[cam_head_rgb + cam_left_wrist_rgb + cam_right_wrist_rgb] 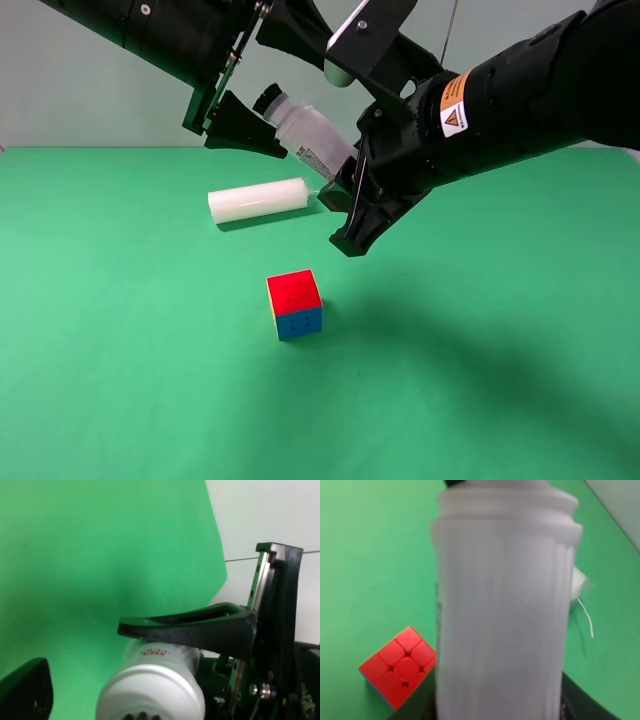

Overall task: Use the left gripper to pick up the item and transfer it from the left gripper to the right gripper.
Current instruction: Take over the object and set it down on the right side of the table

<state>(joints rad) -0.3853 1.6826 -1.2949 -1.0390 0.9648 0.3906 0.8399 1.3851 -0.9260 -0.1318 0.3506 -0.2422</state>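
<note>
The small white plastic bottle with the black ribbed cap and printed label (305, 130) hangs tilted in the air, well above the green tabletop (120, 380), its cap end toward the left arm and its base end toward the right arm. The right tool (338, 215), on the black arm with the orange-and-white label, is closed around the base end. In the right wrist view the ribbed white body fills the frame, with dark jaw surfaces on both sides of it low down. The left tool (82, 647) stands wide. In the left wrist view one black finger (185, 625) lies along the bottle, and whether it touches cannot be told, while the other finger sits apart from it with bare green between them. Since nothing else supports the bottle, the right tool seems to be carrying it alone. Below and behind it, the plain white cylinder with a thin wick (258, 200) lies on its side on the tabletop. The multicoloured puzzle cube (295, 303) sits nearer the camera, apart from the cylinder. As for progress, the pick-up by the left tool looks done and the handover looks all but finished. What seems left is for the left arm to draw clear of the cap end without knocking the bottle in the right tool's grip.
</note>
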